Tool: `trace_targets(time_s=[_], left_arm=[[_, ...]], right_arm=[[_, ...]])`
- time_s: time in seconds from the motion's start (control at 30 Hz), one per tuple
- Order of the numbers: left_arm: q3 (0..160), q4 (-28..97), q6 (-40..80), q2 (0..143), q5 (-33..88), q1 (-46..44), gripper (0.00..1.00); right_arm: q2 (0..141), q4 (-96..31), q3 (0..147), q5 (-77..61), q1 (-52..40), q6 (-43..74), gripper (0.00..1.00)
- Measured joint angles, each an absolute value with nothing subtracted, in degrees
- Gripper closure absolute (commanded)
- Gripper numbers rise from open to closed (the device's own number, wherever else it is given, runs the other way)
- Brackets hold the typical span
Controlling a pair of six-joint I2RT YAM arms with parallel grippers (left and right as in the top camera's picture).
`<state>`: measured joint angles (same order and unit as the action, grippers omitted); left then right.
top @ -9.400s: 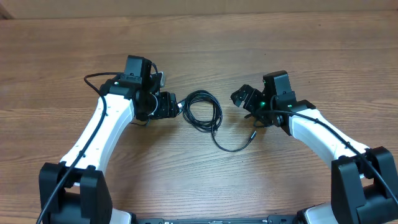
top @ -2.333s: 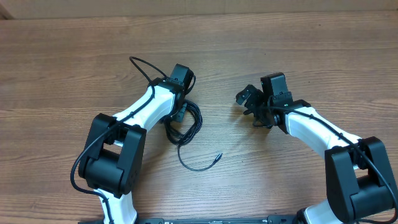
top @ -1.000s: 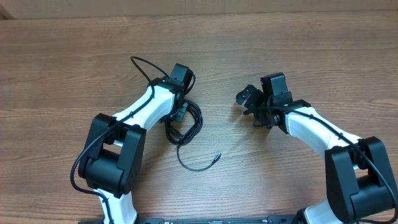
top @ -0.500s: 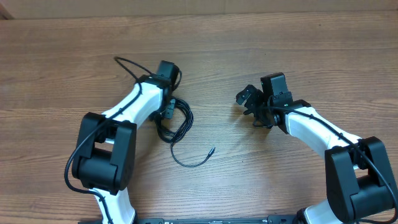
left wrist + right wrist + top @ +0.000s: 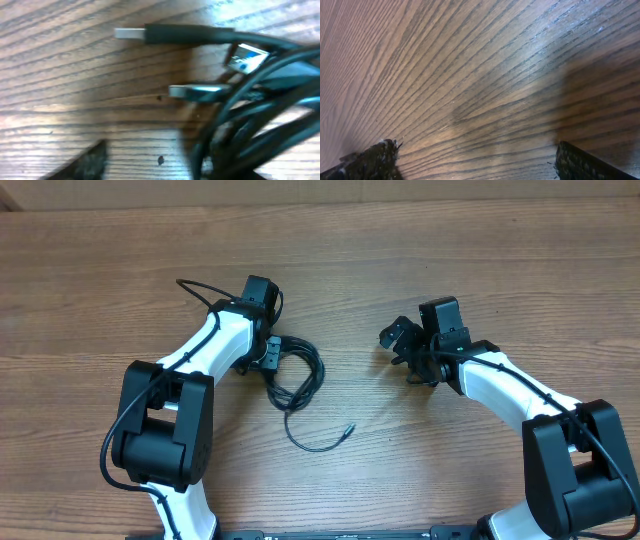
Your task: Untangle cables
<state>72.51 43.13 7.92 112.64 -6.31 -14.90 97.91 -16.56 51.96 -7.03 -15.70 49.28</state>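
The cables (image 5: 306, 376) lie as one black coil on the wooden table, left of centre, with a loose tail curving down to a small plug (image 5: 349, 429). My left gripper (image 5: 270, 355) sits at the coil's left edge, open. In the left wrist view the cables (image 5: 260, 100) crowd the right side, two silvery plug tips (image 5: 129, 33) (image 5: 187, 91) point left, and one dark finger (image 5: 82, 165) shows at lower left; the left gripper (image 5: 165, 172) holds nothing. My right gripper (image 5: 400, 345) stands open well right of the coil, and in its wrist view the right gripper (image 5: 480, 162) spans only bare wood.
The left arm's thick black wire (image 5: 195, 288) arches up beside the arm. The table's far edge (image 5: 320, 202) runs along the top of the overhead view. Both arm bases stand at the near edge.
My left gripper, shut on the coil and dragging it left half a second ago, has opened. The coil and its tail have slid back to the right. The right arm has not moved.
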Motion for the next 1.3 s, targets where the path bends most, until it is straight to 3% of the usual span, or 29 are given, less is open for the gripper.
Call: trace_targets(time_s=[0.03,0.13,0.27,0.4,0.6,1.07,1.1,1.17,1.2,1.27,1.3], left_arm=[[72.5,43.1,8.0,112.6,-6.2,-14.9,0.07],[72.7,43.4,8.2,112.6,-5.6,-14.9,0.0],[75.0,49.1,8.2,112.7,-5.5,-14.9,0.0],[87.8,57.3,8.7,112.8,-4.6,-14.9,0.01],[92.8,58.5,8.9,112.5,1.0,-14.9,0.0],[83.4,47.6,15.2,112.5,11.7,-15.0,0.0],[82.9,47.0,15.4,112.5,11.7,-15.1,0.03],[81.7,46.2,16.1,112.5,11.6,-15.6,0.28],[80.9,45.6,16.2,112.5,11.4,-15.8,0.34],[79.6,44.6,16.6,112.5,10.7,-16.2,0.6],[78.7,44.1,16.6,112.5,10.2,-16.4,0.85]], right_arm=[[97.9,-16.6,52.0,-7.0,-15.7,49.3,0.0],[97.9,-16.5,51.9,-7.0,-15.7,49.3,0.0],[97.9,-16.6,51.9,-7.0,-15.7,49.3,0.0],[97.9,-16.6,51.9,-7.0,-15.7,49.3,0.0],[97.9,-16.7,51.9,-7.0,-15.7,49.3,0.0],[97.9,-16.7,51.9,-7.0,-15.7,49.3,0.0],[97.9,-16.8,51.9,-7.0,-15.7,49.3,0.0],[97.9,-16.7,51.9,-7.0,-15.7,49.3,0.0],[97.9,-16.7,51.9,-7.0,-15.7,49.3,0.0],[97.9,-16.8,51.9,-7.0,-15.7,49.3,0.0],[97.9,-16.8,51.9,-7.0,-15.7,49.3,0.0]])
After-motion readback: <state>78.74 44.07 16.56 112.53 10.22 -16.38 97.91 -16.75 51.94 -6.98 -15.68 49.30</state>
